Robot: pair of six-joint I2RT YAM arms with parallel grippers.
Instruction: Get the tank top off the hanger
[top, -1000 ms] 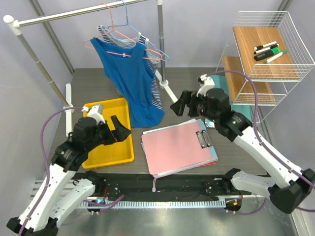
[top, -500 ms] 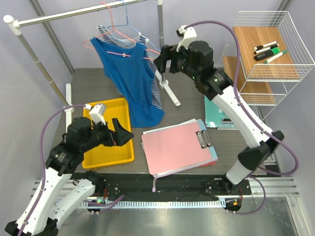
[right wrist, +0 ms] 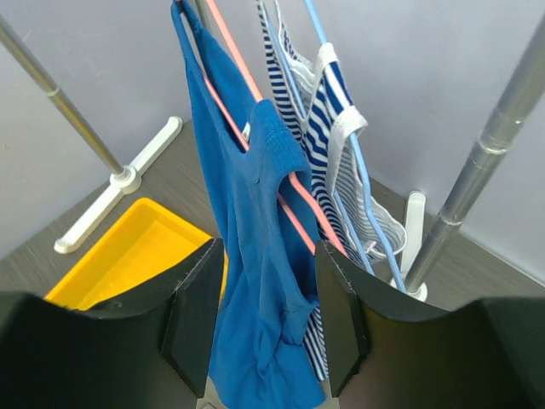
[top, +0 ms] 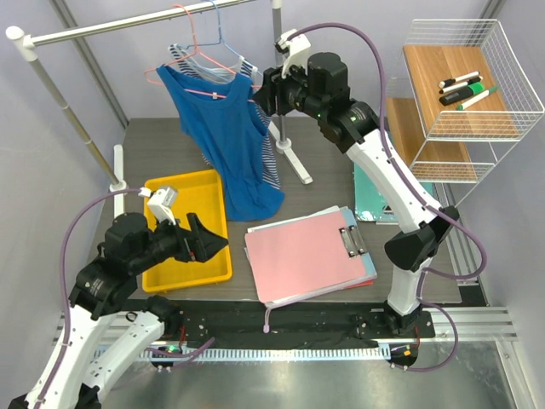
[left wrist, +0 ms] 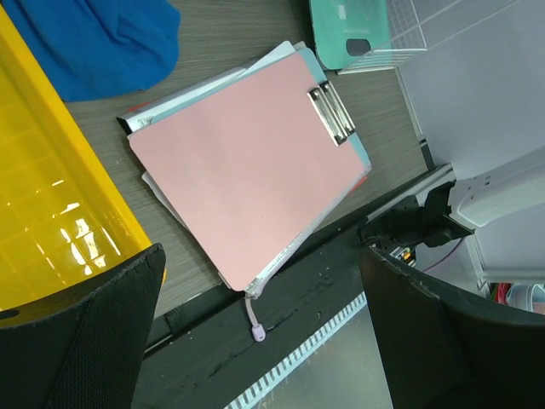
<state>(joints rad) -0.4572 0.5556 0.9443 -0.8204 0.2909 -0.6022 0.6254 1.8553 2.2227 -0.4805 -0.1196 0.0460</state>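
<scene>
A blue tank top [top: 226, 141] hangs on a pink hanger [top: 207, 91] from the clothes rail [top: 128, 25]. My right gripper [top: 265, 92] is open, raised beside the hanger's right shoulder. In the right wrist view the blue tank top [right wrist: 255, 256] and the pink hanger [right wrist: 294, 217] lie between and beyond the open fingers [right wrist: 196, 315] of the right gripper [right wrist: 268, 328]; contact is not visible. My left gripper [top: 209, 243] is open and empty, well above the yellow tray [top: 174, 273]. In the left wrist view the left gripper [left wrist: 255, 341] is open, and the tank top's hem [left wrist: 94, 43] shows at the top.
A striped tank top [right wrist: 328, 119] on a blue hanger [right wrist: 362, 183] hangs just behind the blue one. The rail's upright post [top: 278, 77] stands next to my right gripper. A pink clipboard [top: 306, 254] lies mid-table. A wire shelf [top: 460, 81] with markers is at the right.
My right arm has risen up and left to the hanger's right shoulder. My left arm has drawn back slightly toward the near edge.
</scene>
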